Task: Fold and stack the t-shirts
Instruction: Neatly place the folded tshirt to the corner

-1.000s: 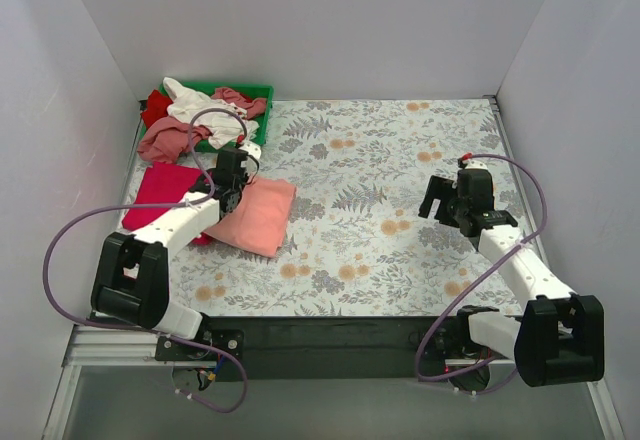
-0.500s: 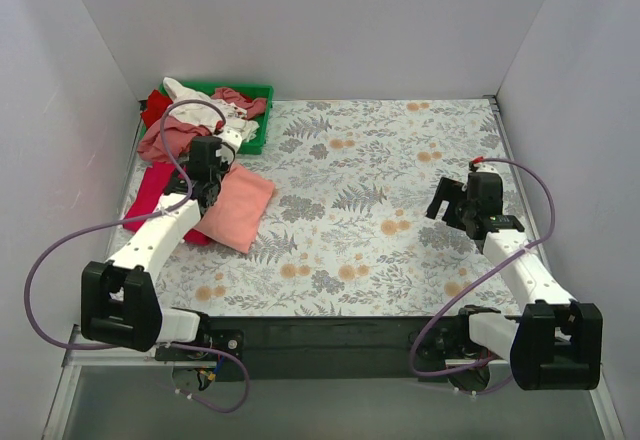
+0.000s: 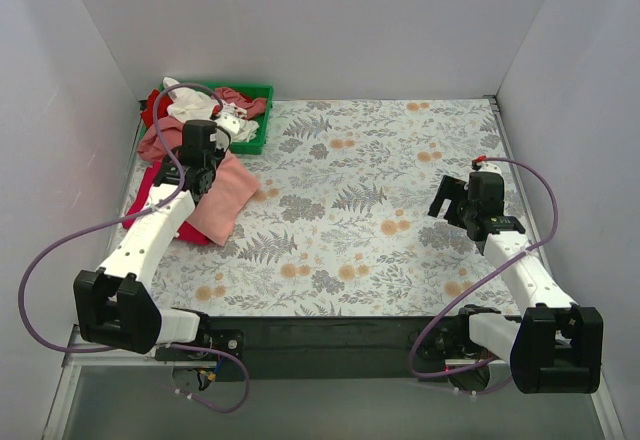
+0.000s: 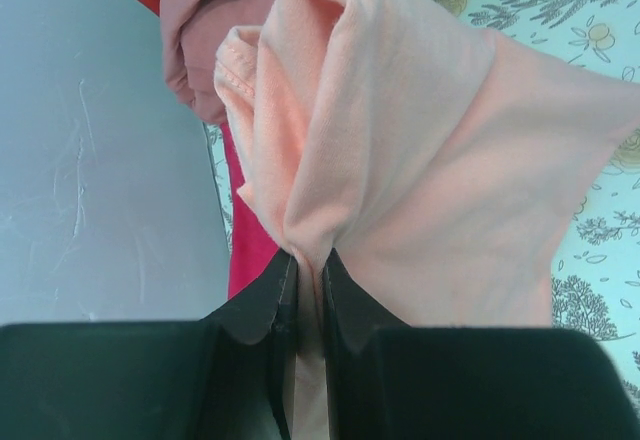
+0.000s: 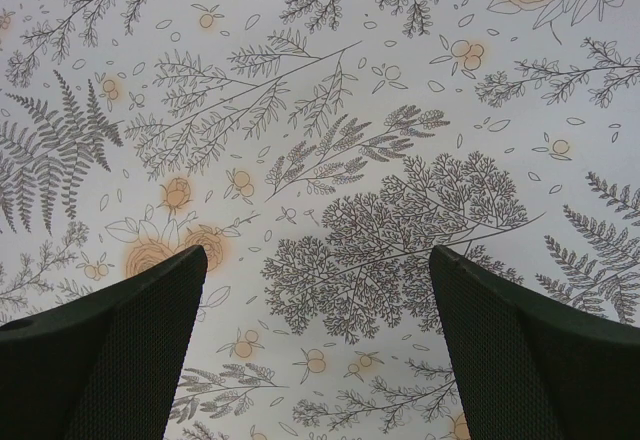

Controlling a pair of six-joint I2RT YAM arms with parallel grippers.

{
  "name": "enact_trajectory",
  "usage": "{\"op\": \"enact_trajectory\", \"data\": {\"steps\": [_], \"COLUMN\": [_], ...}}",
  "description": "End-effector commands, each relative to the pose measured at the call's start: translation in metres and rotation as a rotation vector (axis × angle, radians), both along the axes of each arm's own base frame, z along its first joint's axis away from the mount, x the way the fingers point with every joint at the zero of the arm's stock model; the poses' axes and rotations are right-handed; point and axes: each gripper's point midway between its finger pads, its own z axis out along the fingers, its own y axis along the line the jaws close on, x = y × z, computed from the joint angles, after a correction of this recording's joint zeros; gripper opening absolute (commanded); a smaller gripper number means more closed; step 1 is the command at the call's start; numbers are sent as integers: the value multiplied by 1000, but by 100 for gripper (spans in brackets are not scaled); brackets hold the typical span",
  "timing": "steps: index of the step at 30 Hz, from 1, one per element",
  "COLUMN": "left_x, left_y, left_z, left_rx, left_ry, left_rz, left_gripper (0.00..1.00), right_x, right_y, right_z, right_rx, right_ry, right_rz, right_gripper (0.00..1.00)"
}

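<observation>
My left gripper [image 3: 203,175] is shut on the folded salmon-pink t-shirt [image 3: 222,198], which hangs from the jaws over the magenta-red t-shirt [image 3: 158,197] at the table's left side. In the left wrist view the salmon cloth [image 4: 420,130] is pinched at my left gripper [image 4: 305,260], with the magenta-red shirt [image 4: 245,250] below it. A dusty-rose shirt [image 3: 160,138], a white one [image 3: 195,108] and a red one [image 3: 152,110] lie heaped at the green tray. My right gripper [image 3: 447,196] is open and empty over the floral cloth [image 5: 320,160].
The green plastic tray [image 3: 262,92] stands at the back left corner, holding crumpled shirts. White walls close the table on the left, back and right. The floral tablecloth [image 3: 400,160] covers the surface.
My left gripper has carried the salmon-pink t-shirt to the left and back, over the magenta-red one. My right arm has drawn back slightly to the right.
</observation>
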Motion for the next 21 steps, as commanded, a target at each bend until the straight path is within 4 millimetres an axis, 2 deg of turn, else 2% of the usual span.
{"op": "enact_trajectory", "data": {"steps": [1,8,16,21], "left_x": [-6,-7,-8,-8], "left_y": [12,13,20,41], "left_z": [36,64,73,65], "left_rx": [31,12,-3,-5], "left_ry": [-55,-103,-158,-166], "left_rz": [34,56,83,141], "left_gripper": [0,0,0,0], "right_x": [5,5,4,5], "right_y": [-5,-8,-11,-10], "right_z": [3,3,5,5], "right_rx": [-9,-20,-30,-26], "right_ry": [-31,-35,-43,-43], "right_rz": [-28,-37,-52,-45], "right_gripper": [98,98,98,98]}}
